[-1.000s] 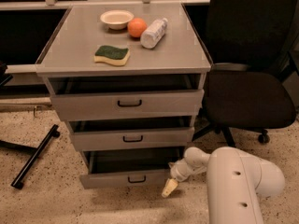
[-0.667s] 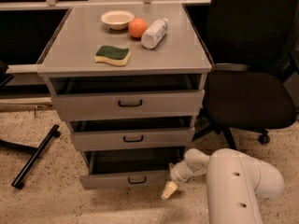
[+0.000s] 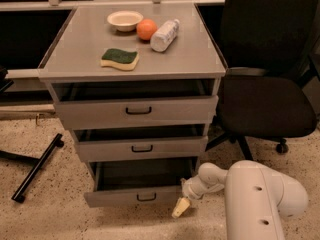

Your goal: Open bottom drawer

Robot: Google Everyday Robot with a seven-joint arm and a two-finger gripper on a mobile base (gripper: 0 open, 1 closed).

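The bottom drawer (image 3: 115,197) is the lowest of three grey drawers in the cabinet. It has a short front panel and a small black bar handle (image 3: 146,197). It stands pulled partly out, and its plain dark inside shows behind the front panel. My gripper (image 3: 180,208) is at the end of the white arm (image 3: 260,194). It sits low by the drawer's right front corner, just right of the handle and close to the floor. I cannot see whether it touches the drawer.
The middle drawer (image 3: 142,148) and top drawer (image 3: 137,111) stand slightly out. On the cabinet top lie a sponge (image 3: 120,59), a bowl (image 3: 124,19), an orange (image 3: 146,29) and a bottle (image 3: 164,35). A black office chair (image 3: 265,104) stands to the right. A black bar (image 3: 37,166) lies on the floor to the left.
My gripper has moved slightly down and towards me. The bottom drawer's front has come out a little further with it.
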